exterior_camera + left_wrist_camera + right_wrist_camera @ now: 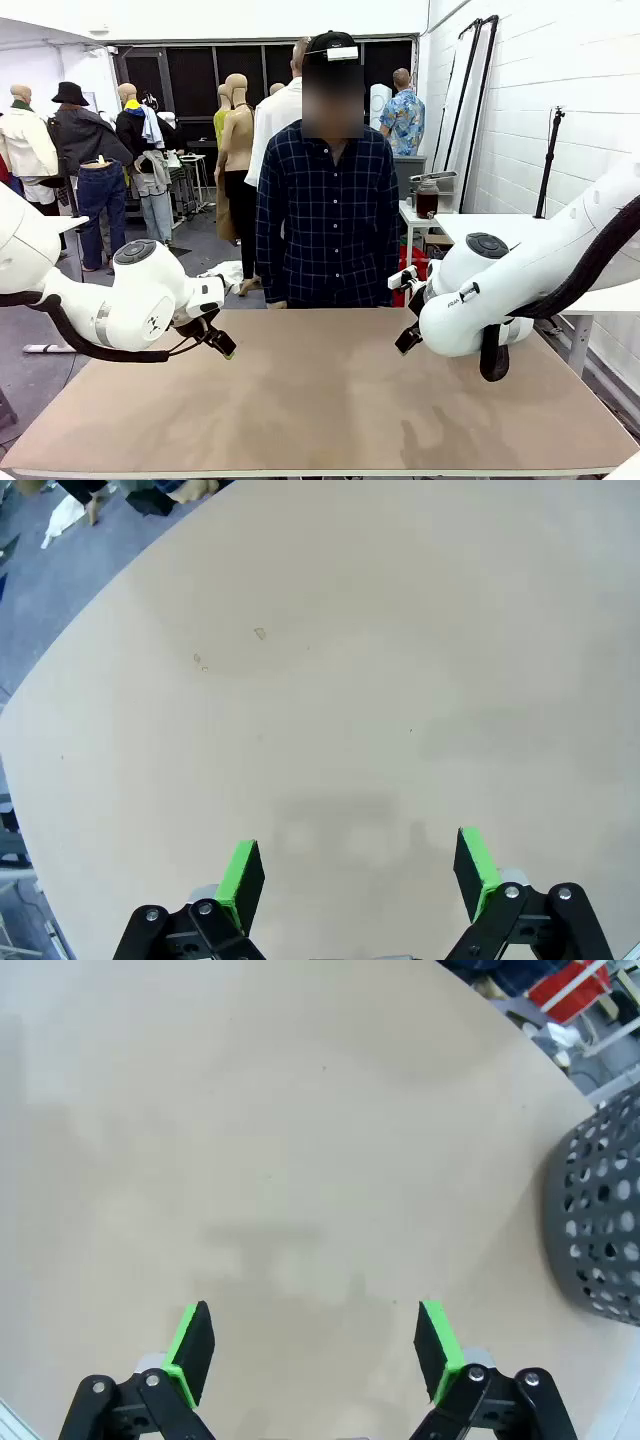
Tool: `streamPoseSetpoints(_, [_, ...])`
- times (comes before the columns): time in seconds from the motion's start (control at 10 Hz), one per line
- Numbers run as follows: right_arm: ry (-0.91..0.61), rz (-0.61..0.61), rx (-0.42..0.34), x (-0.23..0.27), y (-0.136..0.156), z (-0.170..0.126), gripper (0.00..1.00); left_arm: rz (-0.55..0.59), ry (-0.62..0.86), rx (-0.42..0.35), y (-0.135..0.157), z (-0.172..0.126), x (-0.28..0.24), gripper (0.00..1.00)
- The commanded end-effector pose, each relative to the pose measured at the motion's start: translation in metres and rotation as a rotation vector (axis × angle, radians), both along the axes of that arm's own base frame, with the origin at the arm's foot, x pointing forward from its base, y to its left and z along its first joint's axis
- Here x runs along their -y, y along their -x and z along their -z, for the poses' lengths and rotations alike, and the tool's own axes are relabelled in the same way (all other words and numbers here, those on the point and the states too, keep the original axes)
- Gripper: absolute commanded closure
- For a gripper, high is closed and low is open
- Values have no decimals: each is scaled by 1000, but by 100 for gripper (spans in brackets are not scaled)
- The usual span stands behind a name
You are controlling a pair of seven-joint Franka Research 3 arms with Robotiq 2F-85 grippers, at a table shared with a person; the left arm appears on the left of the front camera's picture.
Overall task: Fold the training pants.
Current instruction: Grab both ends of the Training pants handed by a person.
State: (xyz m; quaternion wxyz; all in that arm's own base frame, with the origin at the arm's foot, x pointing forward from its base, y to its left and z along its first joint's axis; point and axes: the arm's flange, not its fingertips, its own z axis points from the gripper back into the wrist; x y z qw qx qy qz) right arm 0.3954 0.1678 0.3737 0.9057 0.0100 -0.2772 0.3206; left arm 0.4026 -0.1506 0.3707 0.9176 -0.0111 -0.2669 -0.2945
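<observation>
A person (325,215) in a dark checked shirt stands at the tan table's (320,400) far edge. A grey perforated basket (600,1215) sits on the table.

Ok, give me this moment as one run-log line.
left gripper: open, over table | right gripper: open, over table | basket: near right gripper | person: standing at far side

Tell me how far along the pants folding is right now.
Done: nothing yet, no fold has been made. In hand: nothing; the left gripper and the right gripper both hang open above the table, while the person stands at its far side. Left: the whole job, beginning with getting the training pants laid out before the arms.
</observation>
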Motion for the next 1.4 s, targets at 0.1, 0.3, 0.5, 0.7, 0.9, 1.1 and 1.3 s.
streamPoseSetpoints(0.1, [0, 0, 0, 0, 0, 0, 0, 0, 0, 1, 0, 0, 0, 0])
streamPoseSetpoints(0.3, [0, 0, 0, 0, 0, 0, 0, 0, 0, 1, 0, 0, 0, 0])
streamPoseSetpoints(0.5, [0, 0, 0, 0, 0, 0, 0, 0, 0, 1, 0, 0, 0, 0])
streamPoseSetpoints(0.7, [0, 0, 0, 0, 0, 0, 0, 0, 0, 1, 0, 0, 0, 0])
streamPoseSetpoints(0.9, [0, 0, 0, 0, 0, 0, 0, 0, 0, 1, 0, 0, 0, 0])
streamPoseSetpoints(1.1, [0, 0, 0, 0, 0, 0, 0, 0, 0, 1, 0, 0, 0, 0])
streamPoseSetpoints(1.3, [1, 0, 0, 0, 0, 0, 0, 0, 0, 1, 0, 0, 0, 0])
